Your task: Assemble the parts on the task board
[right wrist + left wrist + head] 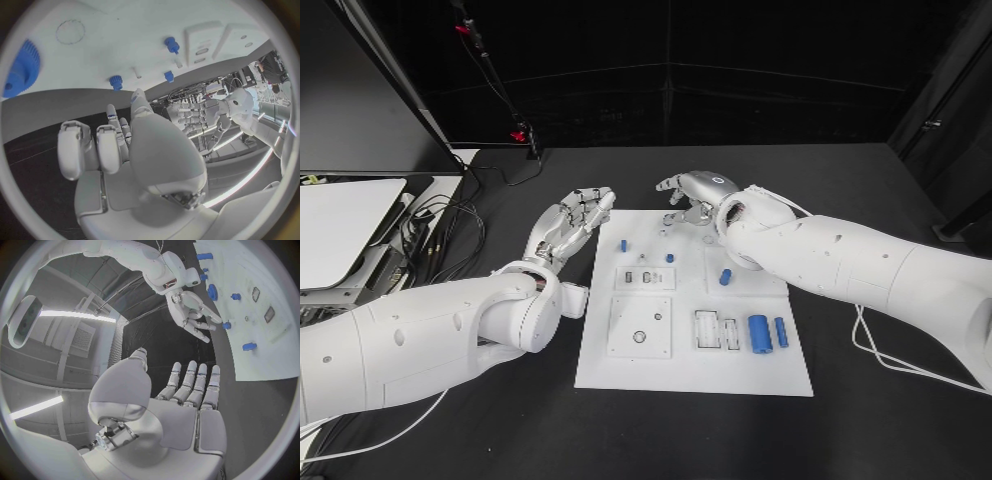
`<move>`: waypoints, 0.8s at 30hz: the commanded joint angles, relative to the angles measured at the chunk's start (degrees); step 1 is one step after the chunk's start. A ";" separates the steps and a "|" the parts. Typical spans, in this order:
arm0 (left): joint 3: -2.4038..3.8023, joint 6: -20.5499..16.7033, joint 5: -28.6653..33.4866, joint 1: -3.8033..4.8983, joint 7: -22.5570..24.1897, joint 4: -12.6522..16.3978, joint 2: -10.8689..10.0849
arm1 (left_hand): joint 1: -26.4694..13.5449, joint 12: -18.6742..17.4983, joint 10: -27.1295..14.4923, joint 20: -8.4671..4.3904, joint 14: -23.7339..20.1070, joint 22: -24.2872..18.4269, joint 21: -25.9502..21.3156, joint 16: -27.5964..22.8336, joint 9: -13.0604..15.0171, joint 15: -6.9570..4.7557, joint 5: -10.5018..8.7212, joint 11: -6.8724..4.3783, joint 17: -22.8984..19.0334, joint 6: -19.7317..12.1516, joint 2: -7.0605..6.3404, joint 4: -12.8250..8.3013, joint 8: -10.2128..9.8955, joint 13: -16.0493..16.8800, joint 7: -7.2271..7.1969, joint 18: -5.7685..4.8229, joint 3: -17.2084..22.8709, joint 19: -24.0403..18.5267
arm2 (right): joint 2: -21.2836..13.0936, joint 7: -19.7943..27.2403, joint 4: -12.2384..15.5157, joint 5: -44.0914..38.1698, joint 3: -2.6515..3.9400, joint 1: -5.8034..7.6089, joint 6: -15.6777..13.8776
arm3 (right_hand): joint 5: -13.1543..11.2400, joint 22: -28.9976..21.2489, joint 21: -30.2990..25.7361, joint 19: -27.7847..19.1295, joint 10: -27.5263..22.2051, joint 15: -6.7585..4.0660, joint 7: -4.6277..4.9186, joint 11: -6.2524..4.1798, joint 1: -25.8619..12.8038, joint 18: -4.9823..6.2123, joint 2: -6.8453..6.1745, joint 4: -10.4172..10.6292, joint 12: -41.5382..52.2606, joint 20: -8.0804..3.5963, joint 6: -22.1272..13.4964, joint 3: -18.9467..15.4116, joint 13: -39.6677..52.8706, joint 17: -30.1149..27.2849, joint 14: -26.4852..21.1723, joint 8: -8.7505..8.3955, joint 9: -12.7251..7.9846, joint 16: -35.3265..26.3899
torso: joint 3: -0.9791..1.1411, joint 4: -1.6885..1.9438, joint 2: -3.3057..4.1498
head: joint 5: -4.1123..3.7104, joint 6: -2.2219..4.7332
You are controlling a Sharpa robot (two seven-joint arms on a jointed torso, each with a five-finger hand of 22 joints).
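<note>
Early stage, by my reading: some blue parts (pixel 759 333) lie loose across the white board (pixel 692 375), others stand upright. Left hand (pixel 571 225) flat and released beside the board's far left corner; right hand (pixel 692 195) over its far edge, fingers down, holding nothing

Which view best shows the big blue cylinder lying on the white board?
Head view: the big blue cylinder lies whole on the white task board. The wrist views catch several blue parts; I cannot tell which is it.
</note>
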 commanded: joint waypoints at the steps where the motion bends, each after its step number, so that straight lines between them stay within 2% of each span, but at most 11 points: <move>1: 0.06 0.72 -0.36 0.09 13.98 0.04 -0.10 | 0.07 -0.24 0.29 -0.08 0.35 -0.01 0.39 0.08 -0.04 0.15 0.21 0.07 0.09 0.34 0.71 0.01 -0.22 0.02 9.25 0.52 -0.46 -0.07 | -2.54 5.97 3.32 9.88 0.06 0.29 -9.48 | 0.13 2.30 -0.47 -0.66 0.46 0.14 1.83 -0.35 -0.25 0.43 0.58 -0.02 0.57 -0.04 5.54 0.46 0.06 -1.25 1.34 1.21 0.75 -0.56 | -0.16 -0.26 -0.21 | 0.08 0.24; 3: 0.05 0.74 -0.36 0.08 13.94 -0.03 -0.11 | 0.08 -0.24 0.29 -0.08 0.35 0.00 0.40 0.08 -0.04 0.15 0.22 0.07 0.09 0.34 0.72 0.00 -0.22 0.02 9.25 0.52 -0.46 -0.06 | -4.97 7.46 6.33 13.78 0.06 0.55 -10.46 | 0.22 0.38 -1.58 -1.89 1.13 -0.09 3.67 -0.56 -0.91 0.87 1.03 0.11 1.28 -0.20 9.82 0.66 0.14 -3.35 0.83 2.82 1.48 -1.31 | -0.19 -0.36 -0.31 | 0.21 0.12; 7: 0.05 0.77 -0.36 0.07 13.89 -0.15 -0.12 | 0.14 -0.23 0.32 -0.08 0.36 0.05 0.45 0.09 -0.03 0.15 0.29 0.07 0.09 0.36 0.75 -0.01 -0.22 0.02 9.25 0.51 -0.48 -0.01 | -10.14 9.96 12.25 20.84 0.07 1.22 -10.38 | 0.25 -5.19 -5.19 -5.82 1.85 -0.29 3.97 -0.82 -3.48 2.10 0.64 0.75 2.54 -0.45 9.36 -0.13 0.19 -11.24 -1.56 2.58 1.25 -4.43 | -0.25 -0.71 -0.50 | -0.06 -0.19; 10: 0.05 0.78 -0.36 0.07 13.88 -0.23 -0.07 | 0.14 -0.23 0.32 -0.08 0.36 0.05 0.45 0.09 -0.03 0.15 0.29 0.07 0.09 0.36 0.75 -0.01 -0.22 0.02 9.25 0.51 -0.48 -0.01 | -13.25 11.13 15.41 24.37 0.07 1.48 -9.47 | 0.28 -12.89 -10.51 -11.64 3.31 -0.49 3.67 -1.30 -5.80 3.77 -0.10 1.38 4.01 -0.66 9.10 -1.10 0.62 -21.20 -5.59 2.68 1.18 -8.94 | -0.31 -0.80 -0.58 | -0.30 -0.27; 12: 0.04 0.79 -0.36 0.07 13.86 -0.29 -0.04 | 0.14 -0.23 0.32 -0.08 0.36 0.05 0.45 0.09 -0.03 0.15 0.29 0.07 0.09 0.36 0.75 -0.01 -0.22 0.02 9.25 0.51 -0.48 -0.01 | -15.56 11.87 17.51 27.01 0.07 1.66 -8.55 | 0.43 -20.42 -16.61 -18.01 4.97 -0.99 3.02 -1.81 -7.22 5.30 -0.48 1.43 5.94 -1.00 8.69 -1.42 1.45 -31.93 -10.81 2.75 1.11 -14.62 | -0.28 -0.77 -0.56 | -0.44 -0.20; 16: 0.04 0.80 -0.36 0.07 13.81 -0.37 -0.01 | 0.19 -0.22 0.33 -0.08 0.36 0.05 0.45 0.09 -0.03 0.15 0.34 0.06 0.09 0.38 0.77 -0.01 -0.22 0.02 9.25 0.51 -0.49 -0.01 | -18.92 12.42 20.02 30.69 0.07 1.84 -5.67 | 0.50 -34.39 -29.49 -31.13 7.70 -1.41 1.68 -2.96 -8.67 7.65 -0.72 1.13 12.31 -1.44 7.15 -1.47 5.28 -44.48 -20.24 2.90 0.98 -23.01 | -0.22 -0.81 -0.53 | -0.57 -0.12; 18: 0.04 0.82 -0.35 0.06 13.77 -0.39 -0.01 | 0.26 -0.21 0.36 -0.08 0.37 0.05 0.47 0.10 -0.03 0.15 0.42 0.06 0.09 0.41 0.81 -0.02 -0.22 0.02 9.25 0.51 -0.51 -0.02 | -20.35 12.51 20.86 31.80 0.06 1.89 -4.04 | 1.24 -35.77 -33.20 -34.25 5.51 -1.26 0.81 -3.81 -9.38 7.30 -0.79 0.80 20.44 -1.34 5.82 -1.45 11.47 -44.24 -24.01 3.45 1.05 -24.10 | -0.21 -0.76 -0.51 | -0.55 -0.12; 20: 0.04 0.85 -0.35 0.06 13.73 -0.42 -0.02 | 0.26 -0.21 0.36 -0.08 0.37 0.05 0.47 0.10 -0.03 0.15 0.42 0.06 0.09 0.41 0.81 -0.02 -0.22 0.02 9.25 0.51 -0.51 -0.02 | -21.49 12.48 21.41 32.46 0.05 1.91 -2.73 | -0.08 -36.27 -34.81 -35.00 3.58 -1.61 -0.19 -4.08 -9.79 7.01 -1.13 0.50 30.83 -1.27 4.32 -1.57 19.40 -43.34 -26.23 3.84 1.03 -23.76 | -0.22 -0.76 -0.49 | -0.57 -0.07; 21: 0.04 0.86 -0.35 0.06 13.72 -0.44 -0.02 | 0.28 -0.21 0.37 -0.08 0.37 0.05 0.47 0.10 -0.03 0.15 0.43 0.06 0.09 0.41 0.82 -0.02 -0.23 0.02 9.25 0.51 -0.52 -0.02 | -21.97 12.45 21.60 32.69 0.05 1.92 -2.20 | 1.49 -36.26 -35.12 -34.91 1.05 -1.43 -0.32 -4.17 -10.05 7.48 -0.81 0.62 36.10 -1.72 4.01 -1.49 23.75 -42.54 -26.65 4.31 1.13 -22.91 | -0.24 -0.77 -0.50 | -0.65 -0.04; 22: 0.04 0.86 -0.35 0.06 13.71 -0.47 -0.02 | 0.34 -0.20 0.39 -0.08 0.37 0.04 0.47 0.10 -0.03 0.15 0.49 0.06 0.09 0.43 0.84 -0.02 -0.23 0.03 9.25 0.50 -0.53 -0.02 | -22.39 12.43 21.74 32.86 0.05 1.93 -1.81 | 1.70 -36.08 -35.81 -34.61 -4.36 -1.45 -0.92 -4.67 -10.54 7.88 -0.54 0.73 52.88 -2.27 2.96 -1.50 38.98 -38.68 -27.28 5.68 1.39 -19.82 | -0.25 -0.79 -0.51 | -0.76 -0.01; 24: 0.03 0.87 -0.35 0.06 13.69 -0.50 0.01 | 0.34 -0.20 0.39 -0.08 0.37 0.04 0.47 0.10 -0.03 0.15 0.49 0.06 0.09 0.43 0.84 -0.02 -0.23 0.03 9.25 0.50 -0.53 -0.02 | -23.08 12.50 21.85 33.10 0.04 1.93 -1.47 | 0.08 -35.02 -35.19 -34.19 8.06 -1.99 -2.46 -4.60 -11.63 7.22 -0.36 1.39 70.69 -1.93 0.96 -1.76 60.38 -24.36 -21.17 6.63 1.36 -12.09 | -0.27 -0.78 -0.55 | -1.00 -0.03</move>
